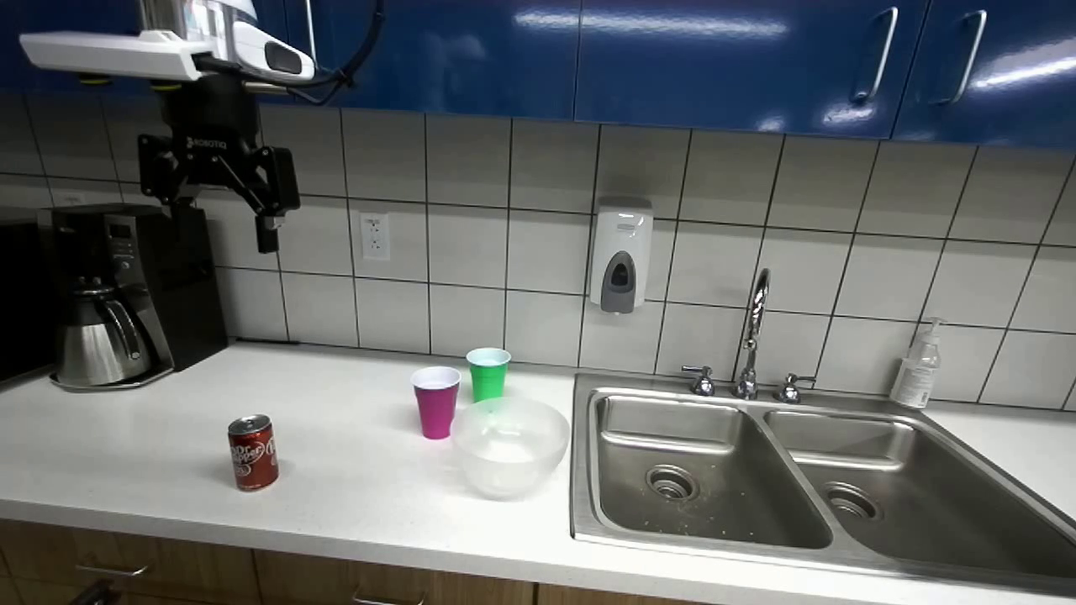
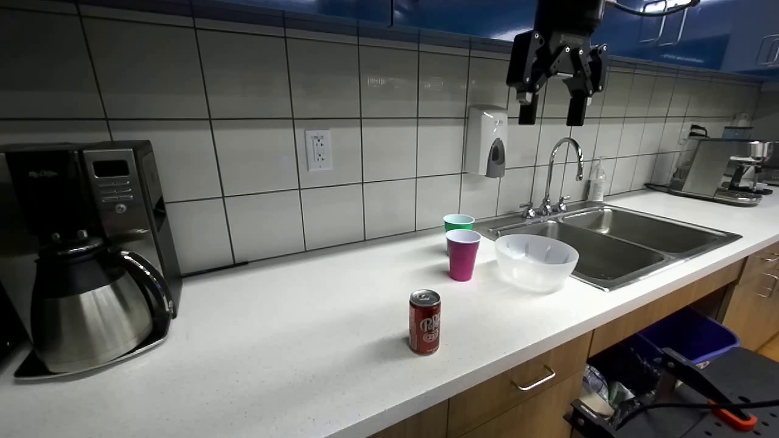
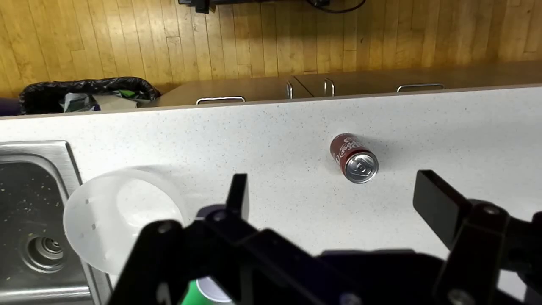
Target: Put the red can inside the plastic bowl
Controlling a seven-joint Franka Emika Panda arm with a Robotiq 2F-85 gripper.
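Observation:
The red can [image 1: 254, 458] stands upright on the white counter, with its silvery top up. It also shows in an exterior view [image 2: 425, 325] and in the wrist view [image 3: 349, 152]. The translucent plastic bowl [image 1: 508, 462] stands on the counter beside the sink; it shows too in an exterior view [image 2: 535, 271] and at the left of the wrist view [image 3: 123, 212], partly behind a finger. Its inside looks empty. My gripper [image 1: 220, 225] is open, fingers pointing down, high above the counter [image 2: 552, 114]. In the wrist view nothing is between its fingertips [image 3: 334, 195]; the can lies beyond them.
A magenta cup [image 1: 437, 412] and a green cup [image 1: 488, 376] stand close beside the bowl, toward the wall. The steel sink [image 1: 584, 470] is on the bowl's far side from the can. A coffee maker [image 2: 122, 207] stands at the counter's other end. Blue cabinets [image 1: 471, 59] hang above.

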